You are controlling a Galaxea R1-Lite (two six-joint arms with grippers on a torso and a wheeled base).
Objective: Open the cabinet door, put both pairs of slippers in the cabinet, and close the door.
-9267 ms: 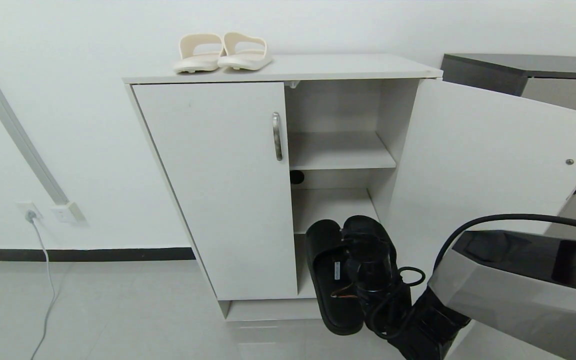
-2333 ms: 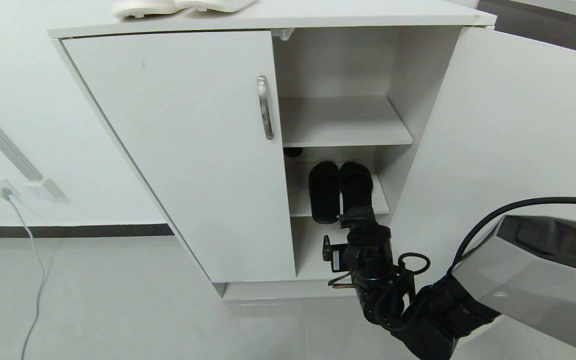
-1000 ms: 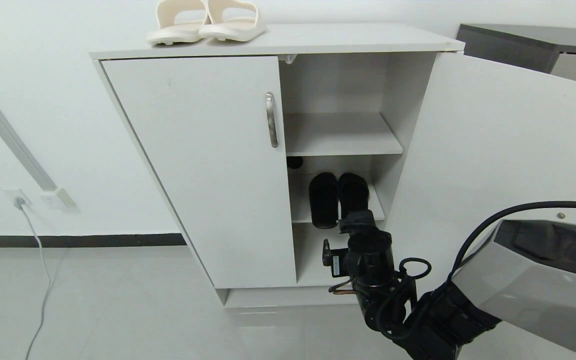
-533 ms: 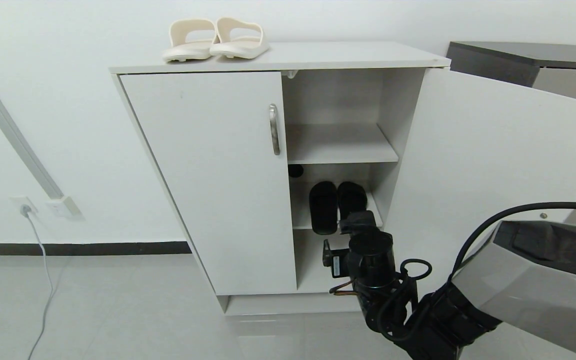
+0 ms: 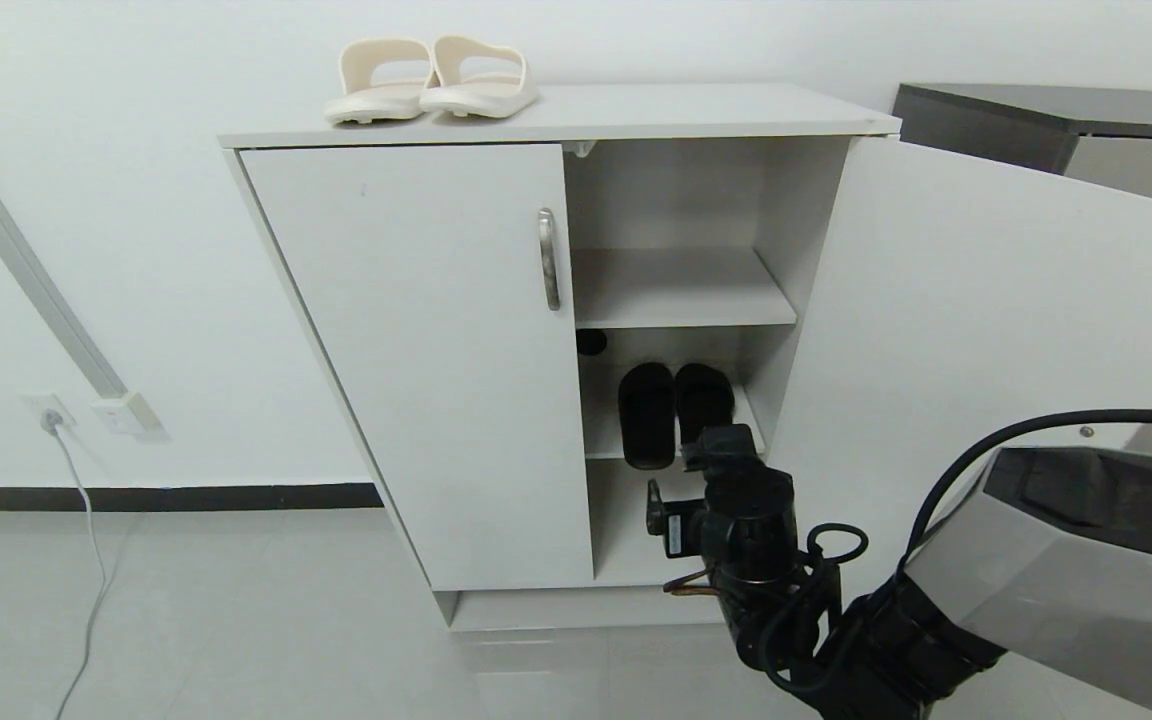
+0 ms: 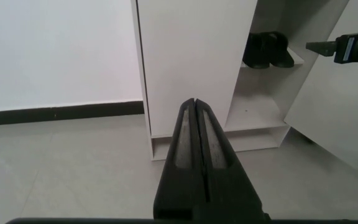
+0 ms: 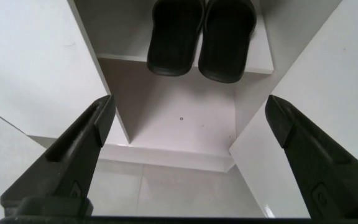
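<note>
Two pairs in the head view: cream slippers (image 5: 433,80) atop the cabinet (image 5: 416,350), black slippers (image 5: 674,410) on its middle shelf. Left wrist view: left gripper (image 6: 194,106) clenched, empty, facing the cabinet. Right wrist view: right gripper (image 7: 189,106) released, just before that shelf.

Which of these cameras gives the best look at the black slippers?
The right wrist view: the black slippers appear close and large, side by side. In the head view the pair is smaller; in the left wrist view it is tiny and distant.
</note>
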